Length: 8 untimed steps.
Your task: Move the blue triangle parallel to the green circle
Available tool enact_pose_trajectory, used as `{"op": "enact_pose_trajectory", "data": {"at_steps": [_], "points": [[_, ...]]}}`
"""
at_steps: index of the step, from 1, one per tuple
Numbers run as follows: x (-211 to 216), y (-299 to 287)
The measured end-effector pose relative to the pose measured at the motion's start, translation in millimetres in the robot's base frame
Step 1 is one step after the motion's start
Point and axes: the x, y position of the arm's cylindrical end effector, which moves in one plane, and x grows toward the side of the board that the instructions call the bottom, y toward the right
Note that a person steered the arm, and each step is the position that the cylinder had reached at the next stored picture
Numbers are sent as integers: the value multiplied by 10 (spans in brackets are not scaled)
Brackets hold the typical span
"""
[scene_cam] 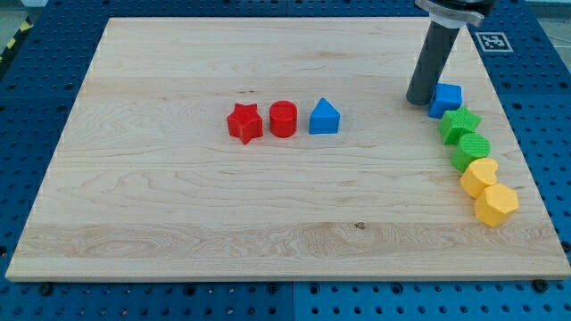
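Tip [418, 101] touching blue cube's [445, 99] left side; blue triangle [324, 117] mid-bench [178, 205], well left of green circle [471, 152]. No jaws fitted.

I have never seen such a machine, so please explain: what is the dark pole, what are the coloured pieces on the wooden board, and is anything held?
You see one camera picture of a wooden board. The dark pole is the robot arm's rod; there is no claw, so nothing is held. My tip only pushes blocks, and now stands just left of the blue cube. Below the cube, a curved row: green star, green circle, two yellow blocks. In the middle: red star, red cylinder, blue triangle.
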Motion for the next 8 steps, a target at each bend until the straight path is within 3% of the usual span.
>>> {"op": "enact_pose_trajectory", "data": {"at_steps": [8], "points": [[-403, 0]]}}
